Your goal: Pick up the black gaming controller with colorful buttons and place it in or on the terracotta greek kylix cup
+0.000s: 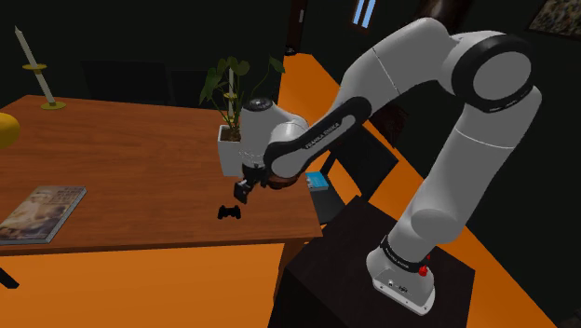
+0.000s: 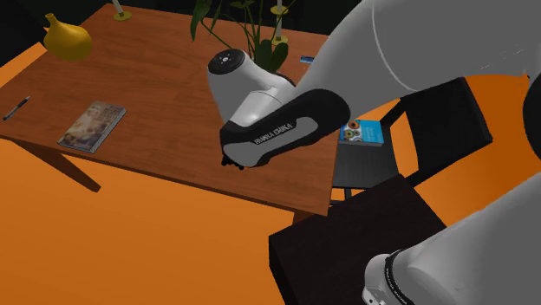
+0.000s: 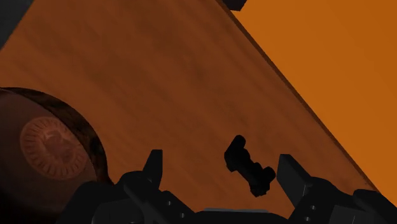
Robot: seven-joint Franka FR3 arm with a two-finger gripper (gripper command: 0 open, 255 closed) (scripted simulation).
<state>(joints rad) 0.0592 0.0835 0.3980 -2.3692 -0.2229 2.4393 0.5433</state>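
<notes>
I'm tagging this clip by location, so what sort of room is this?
Probably a dining room in a house: a wooden table carries two candles, a potted plant and a magazine, with dark chairs beside it.

light: dim overall | table and floor evenly lit | surroundings dark | wrist view darker

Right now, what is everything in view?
table: one, brown wood
gaming controller: one, black, on table near its edge
kylix cup: one, reddish brown, on table beside controller
potted plant: one, green in white pot, on table
magazine: one, pale, on table
candles: two, white, on table
pen: one, dark, on table
yellow object: one, yellow, on table
book: one, blue, on chair
chairs: three, black, beside table
stand: one, black, beside table
arm: one, white, over table
fingers: two, black, open, above controller
</notes>
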